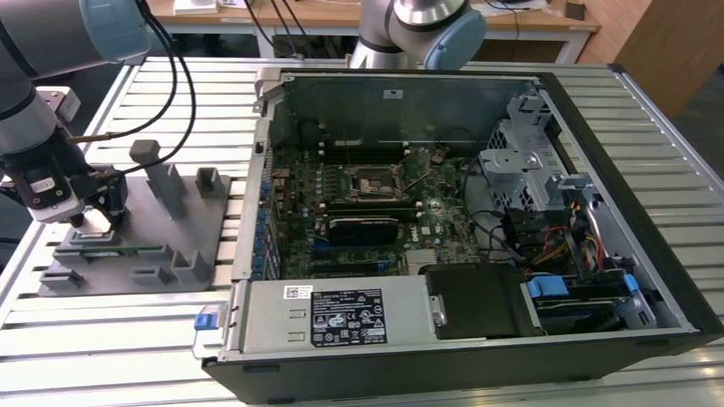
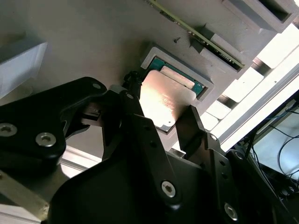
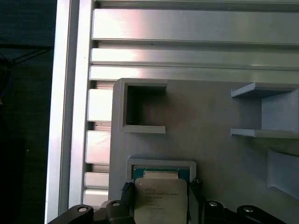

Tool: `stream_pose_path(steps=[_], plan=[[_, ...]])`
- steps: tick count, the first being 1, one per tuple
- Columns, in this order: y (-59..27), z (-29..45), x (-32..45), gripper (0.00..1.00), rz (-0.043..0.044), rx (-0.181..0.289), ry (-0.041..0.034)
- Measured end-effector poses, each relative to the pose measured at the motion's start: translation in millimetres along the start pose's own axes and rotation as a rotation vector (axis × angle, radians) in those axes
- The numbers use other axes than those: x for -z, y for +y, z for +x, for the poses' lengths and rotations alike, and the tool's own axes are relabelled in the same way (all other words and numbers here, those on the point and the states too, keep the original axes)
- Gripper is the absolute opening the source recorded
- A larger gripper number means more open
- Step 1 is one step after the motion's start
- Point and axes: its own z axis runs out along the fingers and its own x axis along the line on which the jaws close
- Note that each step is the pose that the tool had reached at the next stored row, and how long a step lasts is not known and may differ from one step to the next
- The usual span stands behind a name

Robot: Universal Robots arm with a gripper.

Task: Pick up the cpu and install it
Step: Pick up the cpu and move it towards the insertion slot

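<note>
You have the gripper [image 2: 162,101] clamped on the cpu [image 3: 161,200] at its fixture [image 1: 147,239] pocket (pickup in hand), well apart from the case [image 1: 408,106], install not yet done.

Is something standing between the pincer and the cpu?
Nothing visible. In both wrist views the fingers of the pincer sit against two opposite edges of the cpu, at its pocket in the grey holder.

You had the fixture [image 1: 147,254] on the table [image 1: 114,339] at the exterior view's left, with the open computer case [image 1: 633,170] beside it at the right. The gripper [image 1: 97,225] stood over the fixture's side away from the case. Its fingers pressed either side of the cpu [image 3: 160,200], which seemed to sit just above its pocket.
</note>
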Motion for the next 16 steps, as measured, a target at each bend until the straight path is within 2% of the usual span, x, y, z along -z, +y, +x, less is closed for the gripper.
stream_pose_path(steps=[10,12,13,16], plan=[[0.0,0.0,-0.1,0.54,-0.0001,0.0,-0.0002],[0.0,0.0,-0.1,0.55,-0.0001,0.0,-0.0002],[0.0,0.0,-0.2,0.62,-0.0001,0.0,-0.0002],[0.0,0.1,-0.3,0.62,-0.0002,0.0,-0.0004]])
